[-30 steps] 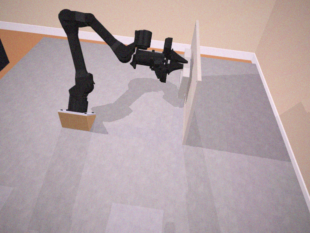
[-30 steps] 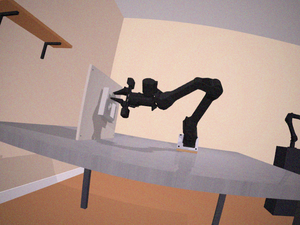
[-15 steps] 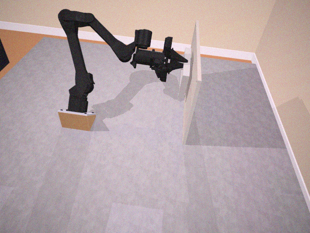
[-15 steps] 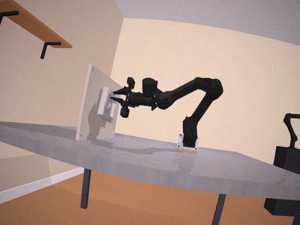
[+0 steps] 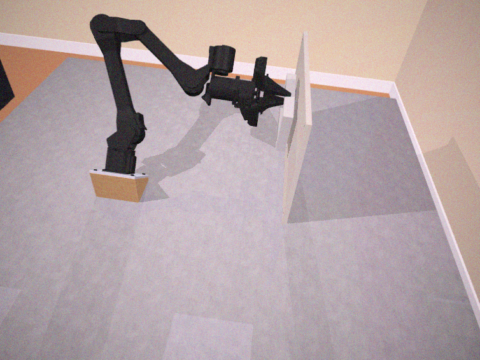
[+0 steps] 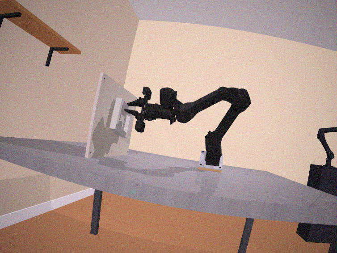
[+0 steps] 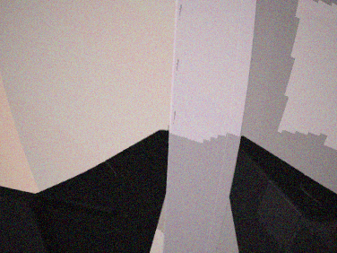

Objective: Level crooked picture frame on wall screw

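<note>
The white picture frame hangs in front of an upright pale panel. My gripper is shut on the frame's upper bar, one finger above it and one below. In the wrist view the bar runs up between both dark fingertips. The screw and the notched strip are hidden behind the frame. The top camera sees the frame nearly edge-on and the exterior camera sees it obliquely, so I cannot tell how level it is.
The panel stands on a grey table. My arm's base stands on the table facing the panel. A wooden shelf is on the wall above. Another dark arm stands on a black cabinet far right.
</note>
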You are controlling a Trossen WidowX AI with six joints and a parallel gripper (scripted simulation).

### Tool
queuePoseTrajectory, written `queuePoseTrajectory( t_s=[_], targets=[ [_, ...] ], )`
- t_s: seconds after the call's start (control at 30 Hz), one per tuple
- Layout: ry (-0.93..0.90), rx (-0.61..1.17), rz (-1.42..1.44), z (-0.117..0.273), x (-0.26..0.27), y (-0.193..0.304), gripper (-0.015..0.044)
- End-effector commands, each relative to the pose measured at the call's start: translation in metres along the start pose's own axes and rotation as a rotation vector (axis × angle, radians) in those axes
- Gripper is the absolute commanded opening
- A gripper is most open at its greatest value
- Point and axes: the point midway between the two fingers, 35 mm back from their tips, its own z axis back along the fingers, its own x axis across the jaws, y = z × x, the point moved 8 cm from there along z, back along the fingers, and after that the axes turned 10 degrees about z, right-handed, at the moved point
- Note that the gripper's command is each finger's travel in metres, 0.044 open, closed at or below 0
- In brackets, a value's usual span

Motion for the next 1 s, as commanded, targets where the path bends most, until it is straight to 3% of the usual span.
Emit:
queuePoseTrajectory(
  t_s=[0.0, 0.97],
  targets=[
    [-0.017, 0.001, 0.002, -0.0004, 0.0026, 0.0017, 0.0000],
    [-0.002, 0.006, 0.003, -0.0006, -0.0047, 0.0027, 0.0000]
  ],
)
